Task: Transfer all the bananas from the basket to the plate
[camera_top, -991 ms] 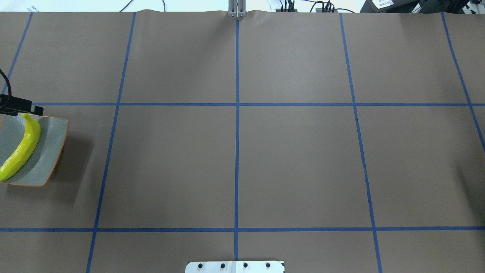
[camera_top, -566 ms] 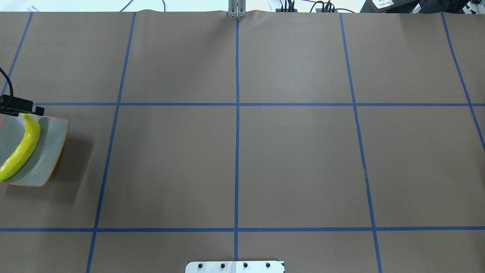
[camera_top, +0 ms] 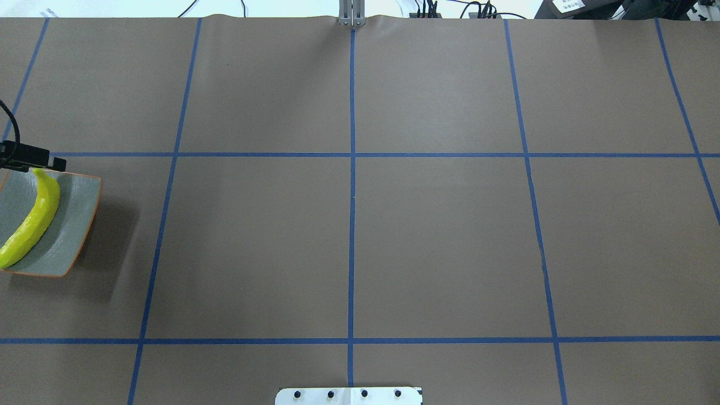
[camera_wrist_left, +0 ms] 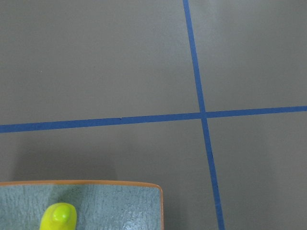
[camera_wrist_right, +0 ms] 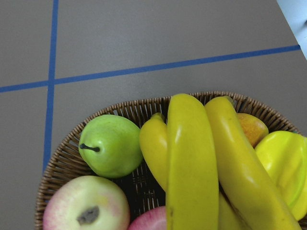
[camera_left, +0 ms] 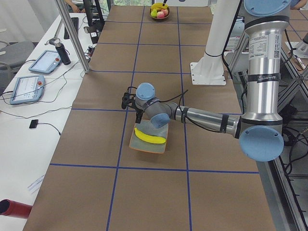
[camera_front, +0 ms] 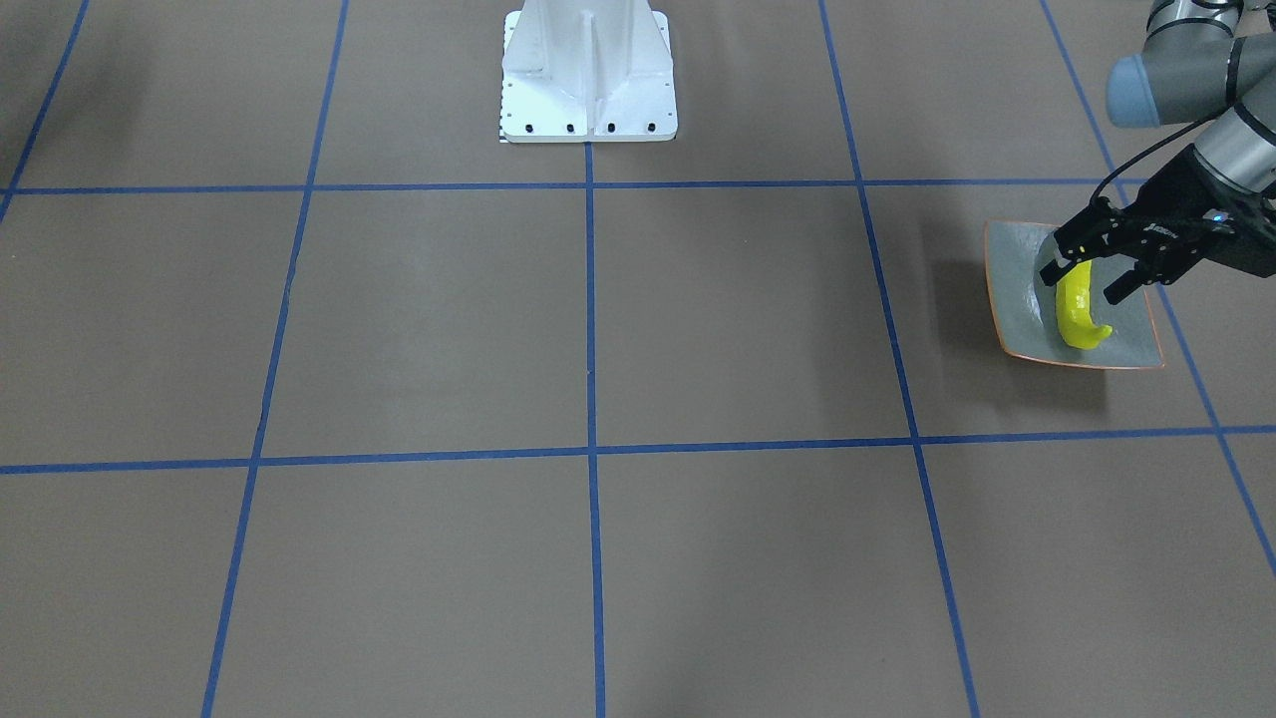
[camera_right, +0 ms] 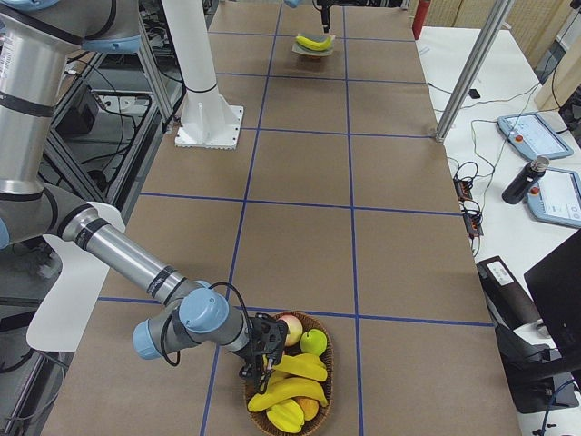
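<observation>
One banana [camera_front: 1075, 311] lies on the grey-green plate [camera_front: 1012, 289] with the orange rim, at the table's left end. My left gripper [camera_front: 1089, 281] hangs open over the banana's far end, its fingers well above it. In the overhead view the banana [camera_top: 31, 222] lies diagonally across the plate [camera_top: 76, 219]. The left wrist view shows the banana's tip [camera_wrist_left: 58, 218] and the plate's corner [camera_wrist_left: 120, 206]. Three bananas [camera_wrist_right: 192, 163] lie in the wicker basket [camera_wrist_right: 62, 163]. My right gripper [camera_right: 266, 350] is at the basket's rim [camera_right: 322, 345]; it is open.
The basket also holds a green pear [camera_wrist_right: 110, 143], an apple [camera_wrist_right: 86, 206] and other yellow fruit [camera_wrist_right: 285, 163]. The white robot base [camera_front: 588, 75] stands mid-table on the robot's side. Blue tape lines grid the brown table. Tablets and cables lie on the side bench [camera_right: 545, 173].
</observation>
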You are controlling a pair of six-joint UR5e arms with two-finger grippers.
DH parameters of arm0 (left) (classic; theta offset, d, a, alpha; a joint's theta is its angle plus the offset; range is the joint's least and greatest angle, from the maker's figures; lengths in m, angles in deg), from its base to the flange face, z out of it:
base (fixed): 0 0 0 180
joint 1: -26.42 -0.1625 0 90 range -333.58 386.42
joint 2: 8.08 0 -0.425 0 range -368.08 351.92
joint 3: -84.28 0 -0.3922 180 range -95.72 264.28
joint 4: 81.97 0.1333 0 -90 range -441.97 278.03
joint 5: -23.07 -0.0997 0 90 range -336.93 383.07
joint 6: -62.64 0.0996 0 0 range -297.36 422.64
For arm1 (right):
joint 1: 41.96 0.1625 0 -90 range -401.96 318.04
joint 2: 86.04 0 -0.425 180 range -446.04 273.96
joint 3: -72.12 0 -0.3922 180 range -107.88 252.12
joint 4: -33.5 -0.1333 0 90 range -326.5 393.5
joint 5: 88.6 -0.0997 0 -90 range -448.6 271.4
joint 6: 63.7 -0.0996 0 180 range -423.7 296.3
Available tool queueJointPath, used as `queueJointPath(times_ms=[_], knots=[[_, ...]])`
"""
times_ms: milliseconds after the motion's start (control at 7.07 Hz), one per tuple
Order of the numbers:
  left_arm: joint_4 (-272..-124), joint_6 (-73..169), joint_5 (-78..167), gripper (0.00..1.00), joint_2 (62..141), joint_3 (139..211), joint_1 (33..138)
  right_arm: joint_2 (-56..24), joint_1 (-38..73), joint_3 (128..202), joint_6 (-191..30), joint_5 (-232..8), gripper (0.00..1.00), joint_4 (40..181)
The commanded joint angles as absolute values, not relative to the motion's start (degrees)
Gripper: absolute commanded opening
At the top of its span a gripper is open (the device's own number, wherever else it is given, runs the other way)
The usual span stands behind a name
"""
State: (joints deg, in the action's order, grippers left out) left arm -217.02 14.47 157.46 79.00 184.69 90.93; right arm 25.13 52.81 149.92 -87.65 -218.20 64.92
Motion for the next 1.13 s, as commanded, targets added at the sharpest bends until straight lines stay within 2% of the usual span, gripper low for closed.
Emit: queueJointPath(times_ms=[0, 566, 849, 991], knots=[[-217.15, 14.48, 157.46, 0.99, 78.85, 184.83, 90.93, 24.7, 52.79, 148.76, -87.6, -217.8, 0.86, 64.97], [-218.12, 14.48, 157.37, 0.99, 78.32, 184.92, 90.93, 23.64, 52.79, 148.41, -88.57, -218.23, 0.83, 65.23], [-218.12, 14.48, 157.46, 0.99, 78.32, 185.09, 90.93, 23.64, 52.79, 148.32, -88.66, -218.33, 0.76, 65.32], [-218.12, 14.39, 157.54, 0.99, 78.32, 185.27, 90.93, 23.56, 52.79, 148.32, -88.66, -218.33, 0.76, 65.41]])
